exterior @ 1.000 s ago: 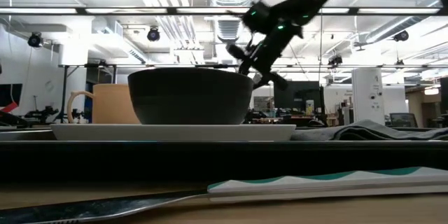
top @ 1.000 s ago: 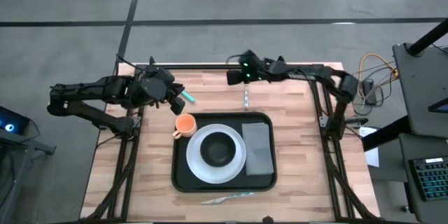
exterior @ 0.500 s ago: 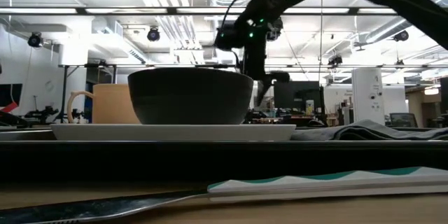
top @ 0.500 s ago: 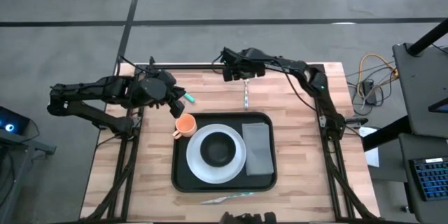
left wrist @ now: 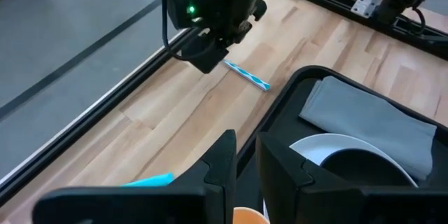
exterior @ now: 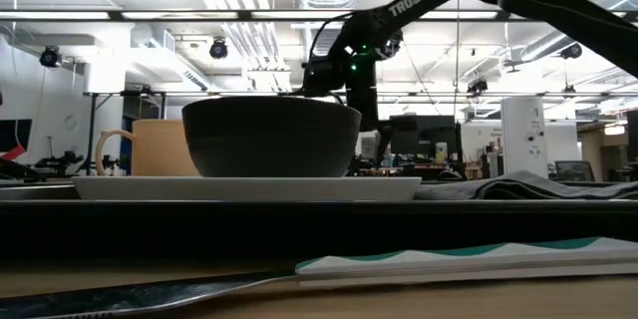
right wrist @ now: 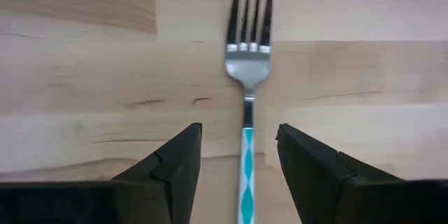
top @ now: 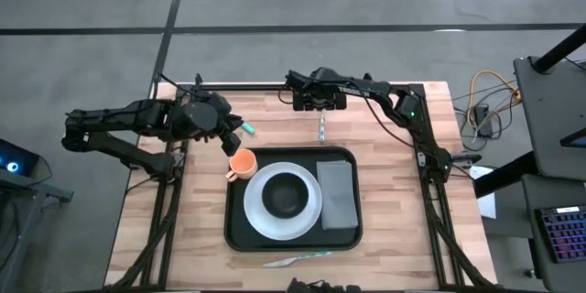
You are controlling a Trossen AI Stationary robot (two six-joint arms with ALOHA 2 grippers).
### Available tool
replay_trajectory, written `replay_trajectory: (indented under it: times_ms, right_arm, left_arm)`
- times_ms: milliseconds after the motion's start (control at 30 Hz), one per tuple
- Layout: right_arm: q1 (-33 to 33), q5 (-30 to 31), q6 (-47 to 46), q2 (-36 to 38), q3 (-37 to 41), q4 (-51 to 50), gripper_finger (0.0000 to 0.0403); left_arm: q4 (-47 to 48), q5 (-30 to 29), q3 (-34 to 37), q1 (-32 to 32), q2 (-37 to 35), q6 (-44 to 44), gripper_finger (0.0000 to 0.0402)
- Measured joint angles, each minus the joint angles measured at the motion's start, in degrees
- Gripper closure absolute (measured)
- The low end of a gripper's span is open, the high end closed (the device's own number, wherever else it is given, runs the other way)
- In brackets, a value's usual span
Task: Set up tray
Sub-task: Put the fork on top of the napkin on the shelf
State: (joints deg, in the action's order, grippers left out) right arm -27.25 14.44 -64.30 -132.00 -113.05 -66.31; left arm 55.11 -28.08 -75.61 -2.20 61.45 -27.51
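The black tray (top: 240, 229) lies mid-table and carries a white plate (top: 311, 220), a black bowl (top: 286, 195) on the plate and a folded grey napkin (top: 336, 194). An orange cup (top: 242, 162) stands at its far left corner. A teal-handled fork (top: 322, 126) lies flat on the wood beyond the tray. My right gripper (right wrist: 238, 171) hangs open over the fork (right wrist: 246, 77), pointing down, one finger on either side of the handle, apart from it. My left gripper (top: 236, 128) hovers at the far left, shut and empty, above a teal-handled utensil (top: 246, 129). The teal-handled utensil lies on the table. A teal end (left wrist: 148, 180) sticks out beside the fingers (left wrist: 222, 162). The fingers themselves do not touch it.
A teal-handled knife (top: 298, 258) lies on the wood between the tray and the table's near edge. A black rail (top: 275, 86) runs along the far edge, just behind my right gripper. Bare wood shows left and right of the tray.
My right gripper has sunk toward the fork and tipped from slanting to pointing almost straight down over it. The fork, the tray's things and the utensil below my left gripper have stayed where they were.
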Motion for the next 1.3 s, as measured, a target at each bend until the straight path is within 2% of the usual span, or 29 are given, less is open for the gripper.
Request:
replay_trajectory:
  times_ms: [367, 500, 700, 867, 1067, 1300]
  right_arm:
    - [-0.9, -2.3, 1.3, -0.1, 2.0, 1.6, 0.0220]
    - [-1.9, -5.6, 1.7, -0.1, 4.6, 3.7, 0.0220]
    - [-2.5, -7.1, 3.4, -0.1, 7.1, 6.0, 0.0220]
    - [-3.8, -12.4, 4.3, -0.1, 7.8, 8.5, 0.0226]
    - [-4.2, -13.0, 4.8, 0.1, 6.2, 6.1, 0.0267]
    - [-4.6, -10.4, 6.0, 0.4, 3.5, 4.1, 0.0365]
  left_arm:
    - [0.0, 0.0, 0.0, 0.0, 0.0, 0.0, 0.0364]
    - [0.0, 0.0, 0.0, 0.0, 0.0, 0.0, 0.0364]
    - [0.0, 0.0, 0.0, 0.0, 0.0, 0.0, 0.0364]
    - [0.0, 0.0, 0.0, 0.0, 0.0, 0.0, 0.0364]
    - [0.0, 0.9, 0.0, 0.0, 0.0, 0.0, 0.0364]
    - [0.0, 1.2, 0.0, 0.0, 0.0, 0.0, 0.0364]
